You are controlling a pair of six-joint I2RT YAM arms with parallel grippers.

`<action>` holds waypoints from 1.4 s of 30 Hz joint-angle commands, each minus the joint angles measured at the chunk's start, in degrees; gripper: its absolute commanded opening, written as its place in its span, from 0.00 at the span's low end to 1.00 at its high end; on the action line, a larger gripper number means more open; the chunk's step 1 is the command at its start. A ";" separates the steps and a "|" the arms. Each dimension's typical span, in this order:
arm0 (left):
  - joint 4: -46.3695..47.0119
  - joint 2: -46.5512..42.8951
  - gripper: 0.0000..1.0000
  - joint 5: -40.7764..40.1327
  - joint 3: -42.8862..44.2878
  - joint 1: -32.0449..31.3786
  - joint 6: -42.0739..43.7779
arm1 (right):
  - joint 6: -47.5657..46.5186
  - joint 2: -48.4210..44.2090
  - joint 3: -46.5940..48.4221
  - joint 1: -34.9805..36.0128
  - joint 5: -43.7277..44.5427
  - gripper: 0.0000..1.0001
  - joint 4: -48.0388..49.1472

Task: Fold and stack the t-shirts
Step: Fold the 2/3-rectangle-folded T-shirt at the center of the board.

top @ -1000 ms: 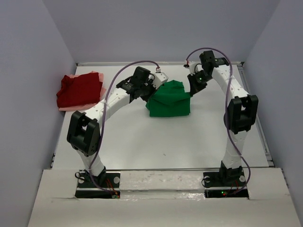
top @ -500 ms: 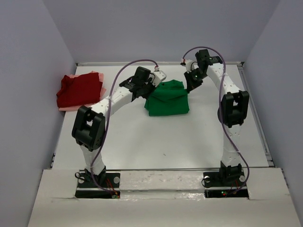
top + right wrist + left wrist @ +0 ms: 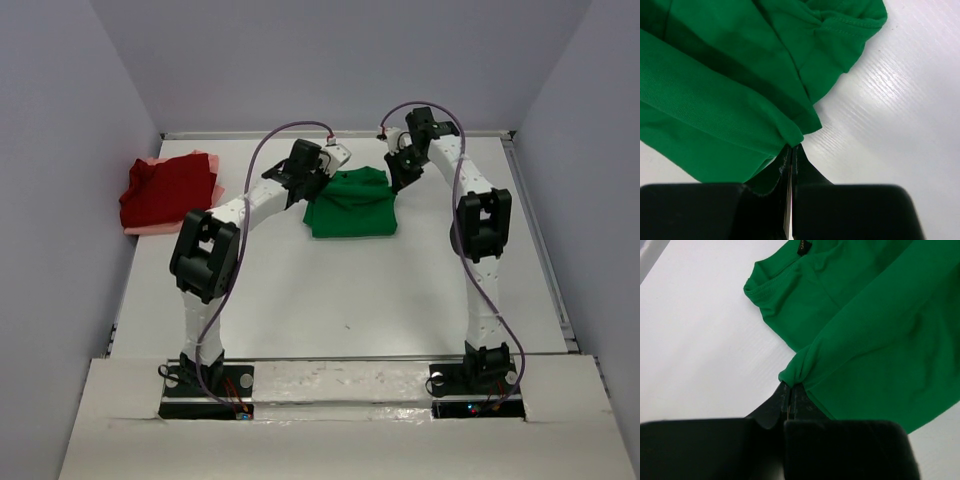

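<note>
The bright green t-shirt (image 3: 352, 203) lies partly folded at the far middle of the white table. My left gripper (image 3: 318, 181) is shut on its left edge; the left wrist view shows the jaws (image 3: 791, 390) pinching a bunched corner of green cloth (image 3: 865, 330). My right gripper (image 3: 393, 180) is shut on its right edge; the right wrist view shows the jaws (image 3: 791, 149) pinching a folded corner of the green shirt (image 3: 715, 90). The dark red t-shirt (image 3: 168, 190) lies folded at the far left on top of the pale pink t-shirt (image 3: 170, 229), which shows only at the edges.
The white table (image 3: 340, 300) is walled by grey panels at the back and both sides. Both arms reach far forward, their cables arching above the green shirt. A raised rail (image 3: 540, 250) runs along the table's right side.
Both grippers have moved towards the far edge, carrying the green shirt's held edges with them. The shirt now lies flatter and a little farther back. The red and pink pile has not moved.
</note>
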 commanded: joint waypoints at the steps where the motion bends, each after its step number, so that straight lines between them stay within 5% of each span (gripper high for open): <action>1: 3.96 0.85 0.00 -1.43 3.13 0.65 -0.94 | -1.09 0.43 3.23 0.16 3.50 0.00 3.96; 11: 8.18 5.42 0.00 -5.38 4.72 0.65 -2.79 | -0.38 2.89 4.72 0.16 5.44 0.02 9.24; 14: 8.27 6.65 0.00 -6.34 5.51 0.65 -3.05 | -0.21 4.03 6.22 0.16 5.35 0.27 9.77; 18: 8.27 7.35 0.35 -7.93 6.39 0.65 -2.79 | 0.05 4.65 6.93 0.16 5.70 0.86 10.73; 22: 9.85 6.65 0.52 -10.65 7.00 0.38 -2.62 | -0.03 4.30 7.19 0.16 6.67 0.96 11.35; 28: 11.34 2.62 0.69 -18.10 7.97 -0.67 1.33 | 0.40 0.62 6.84 0.16 7.11 0.96 11.35; 32: 11.70 -2.12 0.72 -21.02 8.24 -0.85 2.92 | 0.58 -4.65 5.53 0.16 7.99 0.88 11.35; 37: 8.81 -8.20 0.85 -18.75 5.60 -0.23 -0.14 | 2.25 -12.56 1.14 0.68 5.36 0.50 11.09; 40: 4.06 -12.49 0.80 -13.57 2.10 1.52 -6.98 | 3.92 -16.44 -3.61 0.68 0.98 0.00 9.69; 42: 4.40 -14.61 0.78 -6.73 -1.50 2.57 -8.24 | 4.36 -17.76 -6.07 1.30 -0.53 0.00 8.89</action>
